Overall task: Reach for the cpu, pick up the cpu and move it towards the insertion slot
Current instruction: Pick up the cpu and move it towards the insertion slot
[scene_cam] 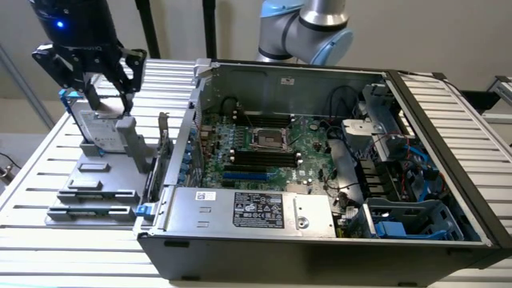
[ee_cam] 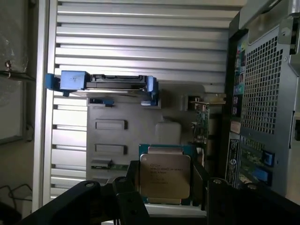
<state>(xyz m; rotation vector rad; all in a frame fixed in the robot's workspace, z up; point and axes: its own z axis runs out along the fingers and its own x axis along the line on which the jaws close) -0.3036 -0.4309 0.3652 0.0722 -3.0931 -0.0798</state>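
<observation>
**Gripping the cpu [ee_cam: 165, 174], well short of the slot [scene_cam: 268, 139]**

Clamped in the claw [scene_cam: 110, 105] by two opposite edges, metal top turned to the wrist camera, green rim showing round it. Closed on the chip, then, not standing open. Held above the grey tray [scene_cam: 88, 180] on the desk [scene_cam: 72, 252], apparently clear of it. Just beyond the claw and lower: the drive [ee_cam: 115, 80] in its blue bracket [ee_cam: 72, 80]. Well apart from the claw: the slot, down inside the open case [scene_cam: 304, 75], with the near case wall and an upright card [ee_cam: 201, 123] in between.

Risks, as judgement only:

- Might slip or tip under a jolt or a quick turn, being pinched by thin edges alone.
- Might clip the case wall or the card if carried across too low, and so be knocked askew or out of the grip.
- Might foul the drive or its bracket if swung that way rather than towards the case.
- Might arrive over the slot twisted, after even a slight shift in the grip, and then bear unevenly on the socket's frame or contacts.
- Hard to judge how squarely the chip sits in the claw, with much of both gripped edges hidden behind the claw's own dark parts.
</observation>
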